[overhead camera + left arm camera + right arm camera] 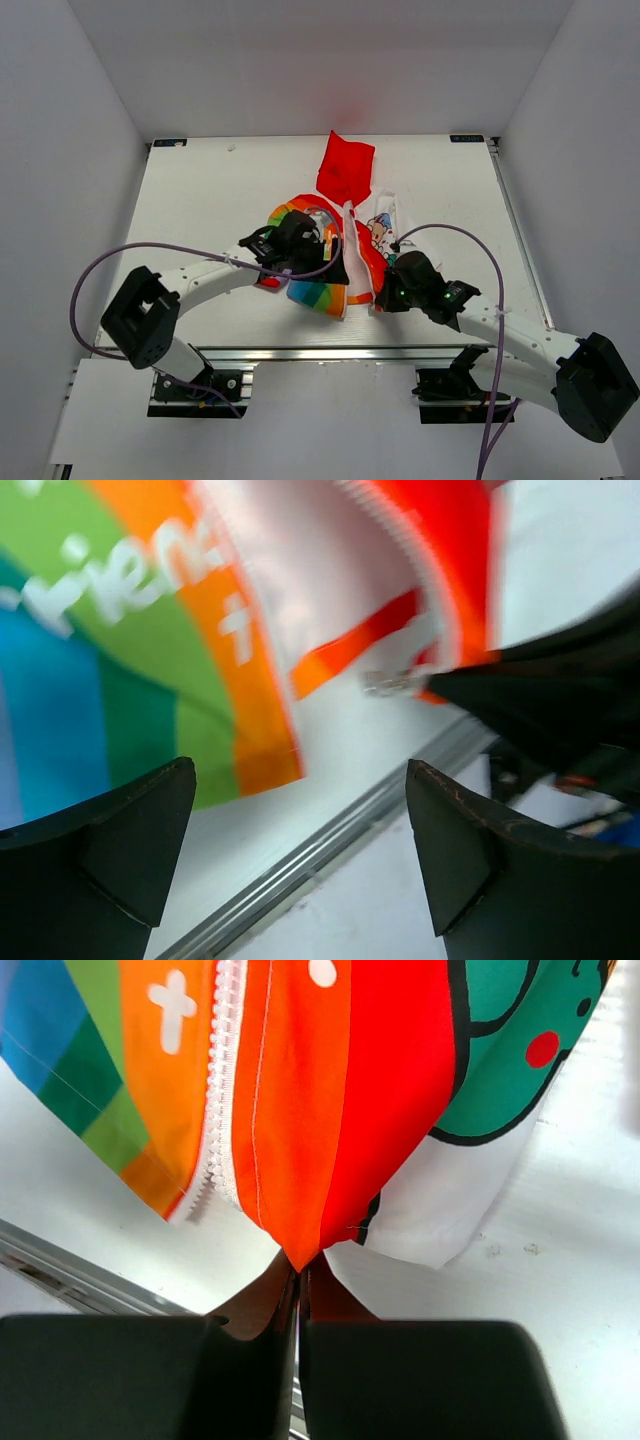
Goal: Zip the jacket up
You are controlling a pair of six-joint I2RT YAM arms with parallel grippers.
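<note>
On the white table (200, 200), near its front edge and between the two arms: the jacket (358, 245), lying open, red hood (346, 168) pointing away from the bases. Rainbow half (318, 296) on the left, white cartoon half (382, 228) on the right. Left gripper (300, 850) released over the rainbow half's lower hem, fingers (120, 840) spread wide, nothing between them. Right gripper (300, 1285) clenched on the jacket's red-orange bottom corner, just beside the white zipper teeth (222, 1080). Small metallic piece (395, 683) by the red edge, too blurred to identify.
</note>
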